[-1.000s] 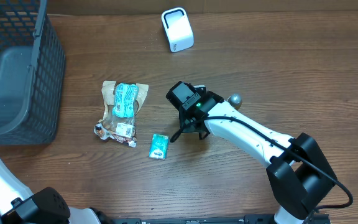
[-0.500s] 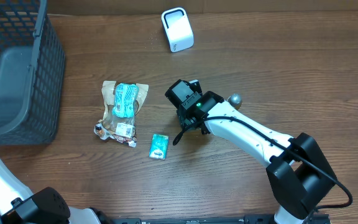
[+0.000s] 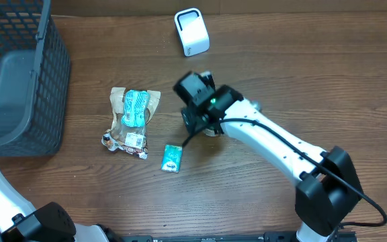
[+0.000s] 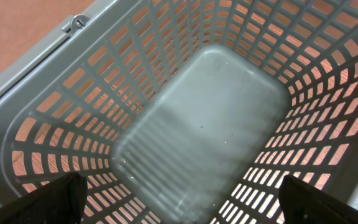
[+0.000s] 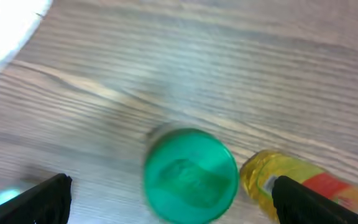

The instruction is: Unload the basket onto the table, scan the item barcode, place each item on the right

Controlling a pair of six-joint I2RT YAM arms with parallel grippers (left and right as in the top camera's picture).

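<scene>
Writing: none legible anywhere.
- Snack bag (image 3: 134, 113), brown with a teal panel, carries a small white sticker (image 3: 134, 139) near its lower end. The print is too small to read.
- Small green packet (image 3: 172, 158) has pale marks on its face, unreadable.
- Yellow bottle (image 5: 291, 182) wears a red and white label, and its lettering is blurred out.
- White scanner (image 3: 192, 31) shows a small dark marking near its lower end.

Item: green-topped item (image 5: 190, 174), seen from straight above in the right wrist view. It shows a round, flat, solid green face with a slightly darker patch in the centre. Only a sliver of its side shows and no barcode is in view. It sits on the wood-grain table (image 3: 314, 67), with the yellow bottle just beside it on one side. I cannot tell whether the two touch. In the overhead view the spot lies under the right arm near the middle of the table, so the item itself is hidden there. It is well apart from the scanner at the far edge.

Right tool (image 5: 169, 186): fingers spread wide, one dark tip in each lower corner of its camera view. The green top sits in the gap, clear of both fingers, and nothing is held.

Left tool (image 4: 182, 202): fingers likewise wide apart and empty. It hangs over the grey mesh basket (image 4: 73, 74), with the camera looking down onto the basket's smooth floor.

Layout from overhead: the basket is at the left edge. The snack bag and green packet lie close together between the basket and the right arm.
</scene>
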